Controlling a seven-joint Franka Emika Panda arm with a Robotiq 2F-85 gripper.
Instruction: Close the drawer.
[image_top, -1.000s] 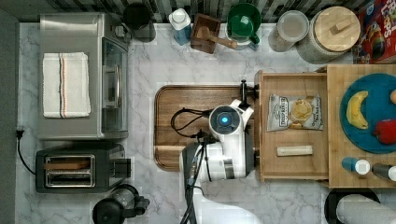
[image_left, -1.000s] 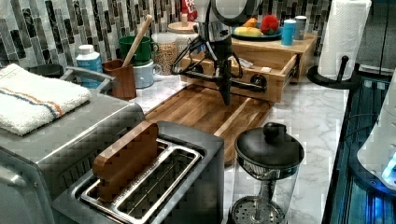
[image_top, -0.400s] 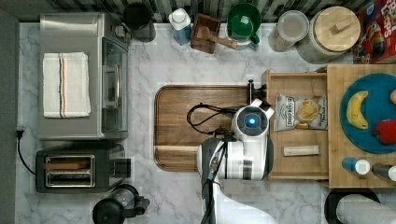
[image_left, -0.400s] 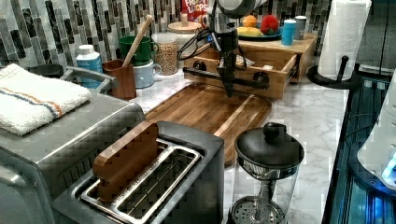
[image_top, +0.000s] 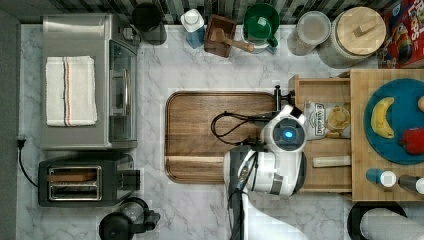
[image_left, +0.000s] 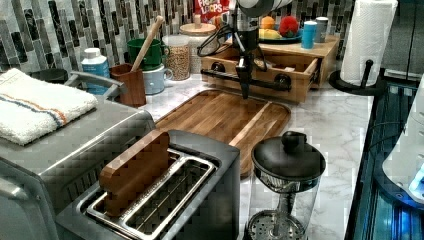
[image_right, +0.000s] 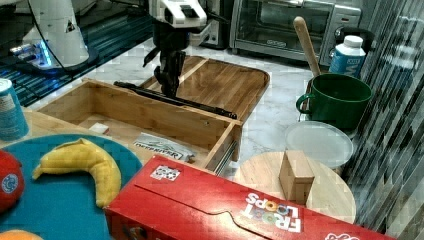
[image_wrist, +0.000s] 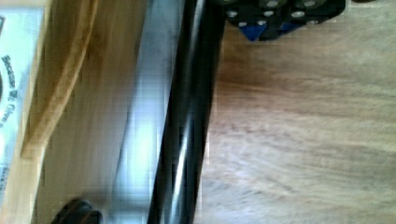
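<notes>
Marble counter (image_top: 210, 60) spreads beneath us; right of the top view's centre, the drawer (image_top: 322, 172) stands partly open. Our gripper (image_left: 244, 84) hangs against its black bar handle (image_left: 260, 80); its fingers are almost together.

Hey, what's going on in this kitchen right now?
A robot arm is working on a light-wood drawer under a wooden top that holds a blue plate with a banana. Its gripper hangs at the drawer's black bar handle, on the cutting board side. The drawer stands partly open, with a snack bag and a small pale block inside, so the closing isn't finished.
</notes>
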